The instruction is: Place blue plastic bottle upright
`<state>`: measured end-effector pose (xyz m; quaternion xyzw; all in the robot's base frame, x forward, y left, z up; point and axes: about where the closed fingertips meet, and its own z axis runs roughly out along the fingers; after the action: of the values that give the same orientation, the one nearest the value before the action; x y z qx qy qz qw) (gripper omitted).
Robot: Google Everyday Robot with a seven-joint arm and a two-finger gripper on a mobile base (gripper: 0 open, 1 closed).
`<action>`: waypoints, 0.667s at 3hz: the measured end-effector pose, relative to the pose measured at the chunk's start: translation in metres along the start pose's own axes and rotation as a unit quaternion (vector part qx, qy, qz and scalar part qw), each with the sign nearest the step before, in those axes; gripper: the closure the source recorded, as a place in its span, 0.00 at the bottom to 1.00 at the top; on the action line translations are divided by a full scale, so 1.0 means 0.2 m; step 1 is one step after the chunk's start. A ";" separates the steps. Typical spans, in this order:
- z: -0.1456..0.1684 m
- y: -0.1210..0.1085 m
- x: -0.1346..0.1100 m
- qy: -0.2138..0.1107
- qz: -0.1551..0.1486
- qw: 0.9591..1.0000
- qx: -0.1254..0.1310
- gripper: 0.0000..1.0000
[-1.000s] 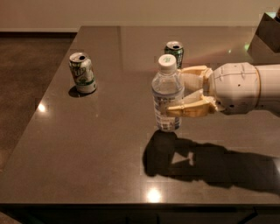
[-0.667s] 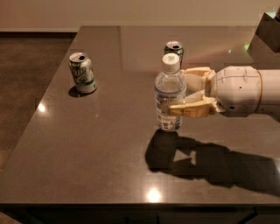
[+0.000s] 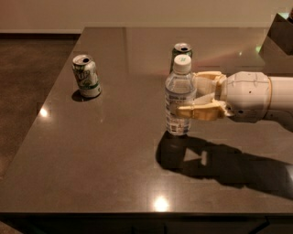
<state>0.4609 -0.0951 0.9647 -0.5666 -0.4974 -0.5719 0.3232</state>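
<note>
Single camera, no second view to compare. It is mounted high, off the table's (image 3: 114, 164) near edge, on the near-finger side of my gripper (image 3: 190, 93). It faces down and across, past my far finger toward the wall (image 3: 137, 13). Medium range: most of the tabletop is in frame. My gripper, clasping the blue plastic bottle (image 3: 178, 91), sits right of centre.

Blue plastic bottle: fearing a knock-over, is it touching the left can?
Apart. Camera view shows bare table between blue plastic bottle and left can; gripper holds it from the right.
</note>
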 end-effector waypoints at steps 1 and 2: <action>-0.01 0.04 -0.04 0.005 0.008 1.000 -0.009 1.00; -0.03 0.08 -0.07 0.016 0.017 1.000 -0.021 1.00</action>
<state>0.4760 -0.1084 0.9542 -0.5723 -0.4704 -0.5856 0.3289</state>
